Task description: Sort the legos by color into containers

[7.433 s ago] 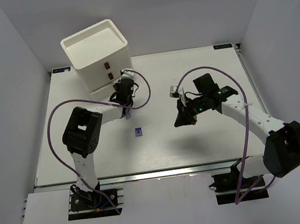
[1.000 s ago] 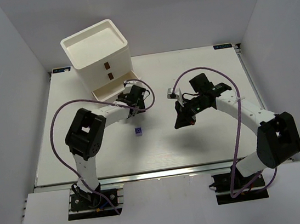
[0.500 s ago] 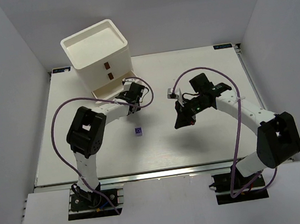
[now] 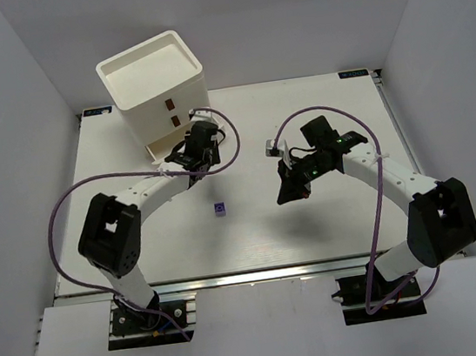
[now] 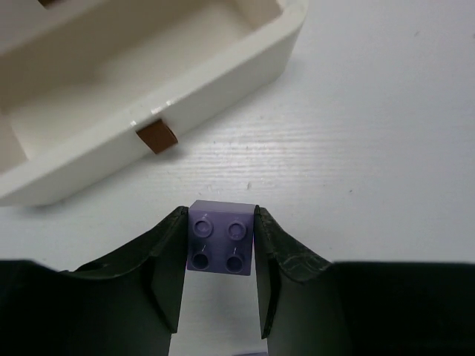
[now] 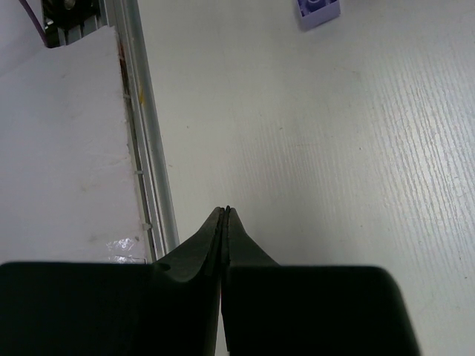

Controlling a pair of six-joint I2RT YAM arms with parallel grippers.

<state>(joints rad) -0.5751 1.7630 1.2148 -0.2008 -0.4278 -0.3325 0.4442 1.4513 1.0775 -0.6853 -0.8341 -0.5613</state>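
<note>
Over white table (image 4: 314,221), pinching light purple lego (image 5: 219,239) with left gripper (image 5: 219,225) just before pulled-out bottom drawer (image 5: 223,93); holding right gripper (image 6: 225,215) clenched, empty, near second purple lego (image 4: 219,208).

— What sits on your table (image 4: 341,226)?
— A white drawer unit (image 4: 154,75) stands at its far left corner. The bottom drawer (image 5: 237,74) is pulled out over the surface, its brown handle (image 5: 156,138) facing you.
— Anything loose?
— One light purple lego (image 4: 218,209) lies near the middle, well apart from the unit. You see a white, faintly grained top with an aluminium rail (image 4: 277,271) along its near edge.
</note>
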